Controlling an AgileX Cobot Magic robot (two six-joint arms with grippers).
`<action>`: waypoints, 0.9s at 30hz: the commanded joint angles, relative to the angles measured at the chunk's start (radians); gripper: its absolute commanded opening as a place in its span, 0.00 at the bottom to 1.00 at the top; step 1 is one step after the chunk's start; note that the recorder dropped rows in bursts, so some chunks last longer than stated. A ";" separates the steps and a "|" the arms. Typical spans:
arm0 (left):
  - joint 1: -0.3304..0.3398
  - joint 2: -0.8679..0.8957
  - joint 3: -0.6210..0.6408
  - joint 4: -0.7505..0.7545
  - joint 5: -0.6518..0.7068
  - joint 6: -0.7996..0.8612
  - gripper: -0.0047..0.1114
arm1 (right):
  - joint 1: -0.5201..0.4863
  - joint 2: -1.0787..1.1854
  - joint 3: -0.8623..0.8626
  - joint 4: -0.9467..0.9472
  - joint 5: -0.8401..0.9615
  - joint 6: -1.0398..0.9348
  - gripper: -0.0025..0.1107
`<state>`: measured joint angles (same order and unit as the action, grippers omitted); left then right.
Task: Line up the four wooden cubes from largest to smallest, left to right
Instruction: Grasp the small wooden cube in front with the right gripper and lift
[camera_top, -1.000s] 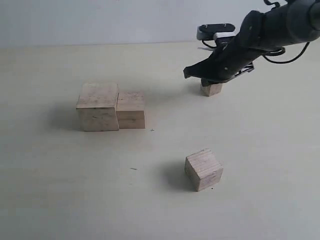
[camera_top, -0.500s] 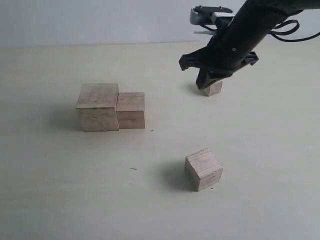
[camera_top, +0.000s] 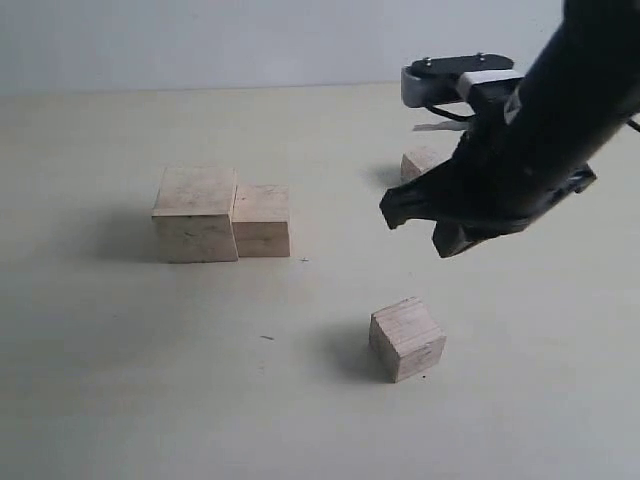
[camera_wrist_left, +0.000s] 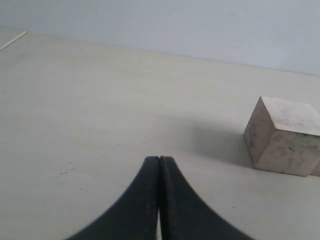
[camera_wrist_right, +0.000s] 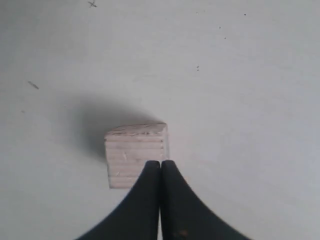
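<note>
Four wooden cubes lie on the pale table. The largest cube (camera_top: 195, 213) (camera_wrist_left: 282, 135) touches the second cube (camera_top: 262, 220) on its right. The third cube (camera_top: 407, 338) (camera_wrist_right: 135, 150) sits alone near the front, turned at an angle. The smallest cube (camera_top: 422, 162) is at the back, partly behind the right arm. My right gripper (camera_top: 445, 248) (camera_wrist_right: 160, 162) is shut and empty, hovering above and just behind the third cube. My left gripper (camera_wrist_left: 159, 159) is shut and empty, low over the table some way from the largest cube, and out of the exterior view.
The pale tabletop (camera_top: 120, 380) runs back to a light wall (camera_top: 200, 40). The black right arm (camera_top: 560, 120) reaches in from the upper right, over the back right part of the table.
The right gripper has left the smallest cube at the back and swung forward and up toward the third cube. It has stayed shut. The cubes remain where they were.
</note>
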<state>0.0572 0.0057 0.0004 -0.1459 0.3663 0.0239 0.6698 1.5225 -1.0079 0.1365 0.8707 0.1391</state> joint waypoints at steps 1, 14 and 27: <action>0.003 -0.006 0.000 0.005 -0.007 0.001 0.04 | 0.005 -0.107 0.107 0.107 -0.087 -0.115 0.02; 0.003 -0.006 0.000 0.005 -0.007 0.001 0.04 | 0.005 0.011 0.203 0.233 -0.201 -0.282 0.79; 0.003 -0.006 0.000 0.005 -0.005 0.001 0.04 | 0.005 0.191 0.172 0.238 -0.245 -0.293 0.81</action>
<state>0.0572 0.0057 0.0004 -0.1459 0.3663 0.0239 0.6736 1.6951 -0.8272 0.3705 0.6433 -0.1388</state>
